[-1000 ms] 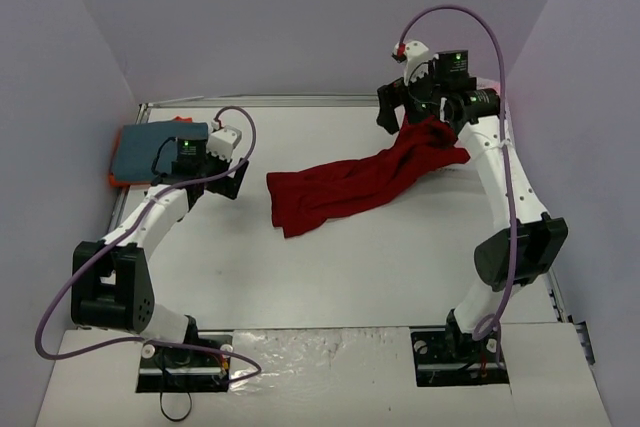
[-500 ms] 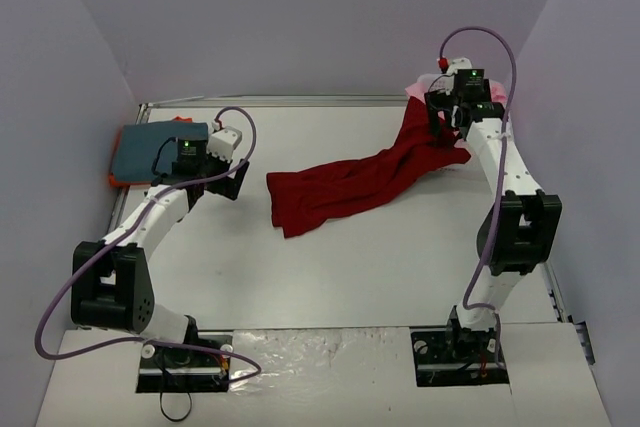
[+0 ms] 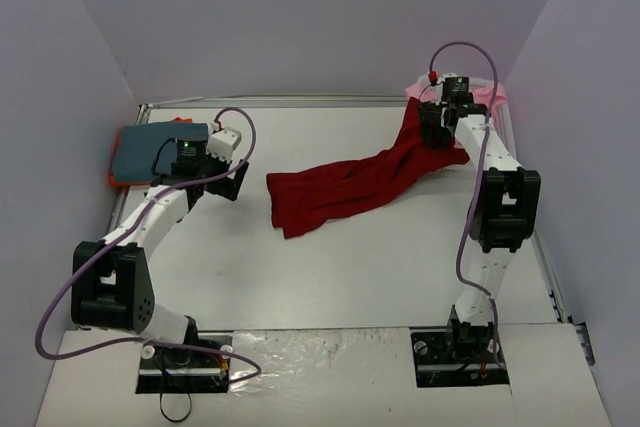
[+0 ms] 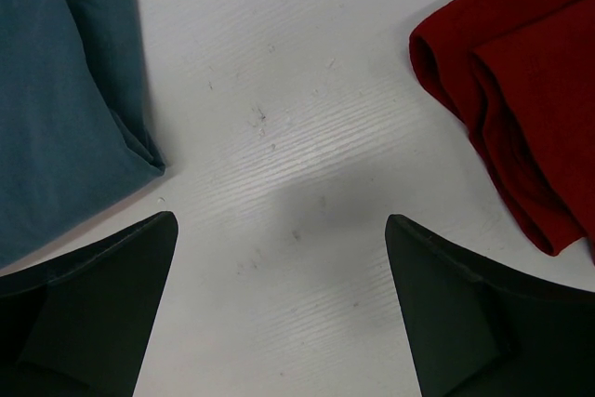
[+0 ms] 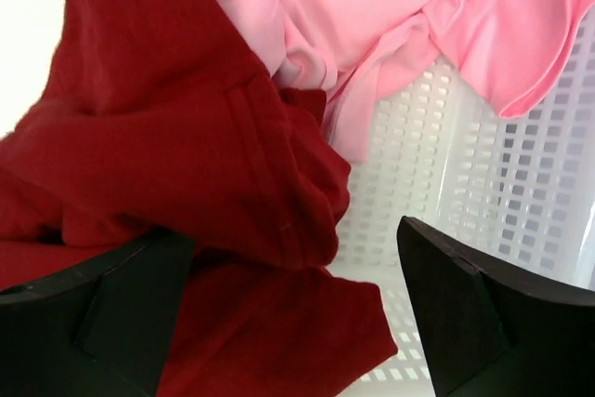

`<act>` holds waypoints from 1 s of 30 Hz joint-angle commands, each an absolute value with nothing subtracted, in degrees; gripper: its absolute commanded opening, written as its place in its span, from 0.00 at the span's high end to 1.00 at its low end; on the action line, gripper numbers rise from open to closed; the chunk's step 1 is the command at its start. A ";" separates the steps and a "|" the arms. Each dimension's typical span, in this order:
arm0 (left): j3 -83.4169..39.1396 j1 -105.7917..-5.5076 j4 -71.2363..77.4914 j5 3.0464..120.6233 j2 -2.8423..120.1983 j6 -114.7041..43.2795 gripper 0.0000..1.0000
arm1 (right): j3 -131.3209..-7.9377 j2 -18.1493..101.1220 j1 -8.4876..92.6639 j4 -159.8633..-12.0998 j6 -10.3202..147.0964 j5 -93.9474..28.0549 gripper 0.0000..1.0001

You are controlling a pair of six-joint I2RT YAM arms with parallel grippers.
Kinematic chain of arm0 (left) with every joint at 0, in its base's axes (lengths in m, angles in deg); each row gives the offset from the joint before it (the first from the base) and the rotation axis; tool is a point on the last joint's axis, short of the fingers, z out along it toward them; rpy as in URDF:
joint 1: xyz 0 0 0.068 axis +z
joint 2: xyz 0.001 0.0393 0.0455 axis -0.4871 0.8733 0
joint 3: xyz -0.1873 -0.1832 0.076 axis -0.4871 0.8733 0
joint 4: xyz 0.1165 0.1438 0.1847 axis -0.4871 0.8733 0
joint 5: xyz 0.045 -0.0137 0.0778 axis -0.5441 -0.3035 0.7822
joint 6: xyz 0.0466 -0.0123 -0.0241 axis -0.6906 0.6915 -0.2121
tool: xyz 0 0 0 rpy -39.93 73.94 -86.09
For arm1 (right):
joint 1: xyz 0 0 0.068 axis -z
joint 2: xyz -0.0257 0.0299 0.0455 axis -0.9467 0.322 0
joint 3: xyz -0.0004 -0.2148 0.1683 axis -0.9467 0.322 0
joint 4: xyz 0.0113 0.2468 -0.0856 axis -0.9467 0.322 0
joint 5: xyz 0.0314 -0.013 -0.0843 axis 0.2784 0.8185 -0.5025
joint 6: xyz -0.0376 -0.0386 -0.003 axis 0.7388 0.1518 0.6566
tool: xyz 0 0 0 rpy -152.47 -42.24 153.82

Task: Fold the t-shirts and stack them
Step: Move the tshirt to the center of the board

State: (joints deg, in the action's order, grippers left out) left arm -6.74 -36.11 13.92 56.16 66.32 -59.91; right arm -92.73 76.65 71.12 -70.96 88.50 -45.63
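White tabletop: your right gripper (image 3: 436, 125), jaws spread, has dropped over the dark red t-shirt (image 3: 345, 185) trailing from the basket (image 5: 483, 174); nothing gripped yet. Your left gripper (image 3: 222, 175) hovers open beside the folded teal-blue t-shirt (image 3: 150, 147).

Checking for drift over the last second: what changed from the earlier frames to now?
The right arm swung from above the table toward the far right corner and came down; its fingers now hang open over the dark red t-shirt and the light pink t-shirt in the white basket. Nothing taken or let go. The left gripper, the red shirt's spread and the teal-blue t-shirt stayed put.
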 commanded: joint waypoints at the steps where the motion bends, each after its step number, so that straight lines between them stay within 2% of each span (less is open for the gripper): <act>1: -7.19 -35.39 12.97 55.68 66.41 -59.86 0.06 | -96.39 77.47 70.95 -71.63 87.86 -44.72 0.14; 3: -7.19 -35.30 12.96 55.42 66.50 -59.68 0.06 | -97.17 78.00 70.95 -71.72 88.56 -44.54 0.38; 4: -7.19 -35.30 12.88 55.33 66.59 -59.77 0.06 | -97.35 78.09 70.95 -71.72 88.56 -44.80 0.62; 5: -7.19 -35.30 12.79 55.42 66.59 -59.69 0.06 | -97.70 78.09 70.95 -71.64 88.48 -45.07 0.75; 7: -7.10 -35.30 12.88 55.42 66.77 -59.68 0.06 | -98.23 77.92 70.95 -71.55 88.47 -44.81 0.94; 8: -7.19 -35.30 12.79 55.33 66.86 -59.68 0.06 | -98.15 77.31 70.95 -71.63 88.56 -44.63 1.00; 17: -7.36 -34.95 13.23 54.63 66.24 -59.51 0.06 | -101.56 67.73 70.08 -67.25 88.65 -41.20 1.00; 20: -7.71 -35.04 13.40 54.89 65.80 -59.33 0.06 | -107.36 63.34 66.04 -61.45 89.70 -33.93 1.00; 24: -7.71 -34.95 13.41 55.68 65.71 -59.51 0.06 | -109.65 56.83 58.31 -55.92 91.64 -13.32 1.00; 27: -7.89 -34.78 13.58 56.29 65.80 -59.60 0.06 | -112.21 56.29 52.07 -47.57 95.14 -3.43 1.00; 28: -7.89 -34.78 13.75 56.38 65.80 -59.68 0.06 | -112.03 56.21 51.01 -45.03 97.42 -2.63 0.86; 29: -7.98 -34.78 13.67 56.56 65.80 -59.68 0.06 | -111.25 55.95 50.13 -44.48 98.57 -2.53 0.82; 30: -8.06 -34.60 13.76 56.82 65.80 -59.68 0.06 | -110.55 55.68 50.38 -44.22 99.45 -2.53 0.57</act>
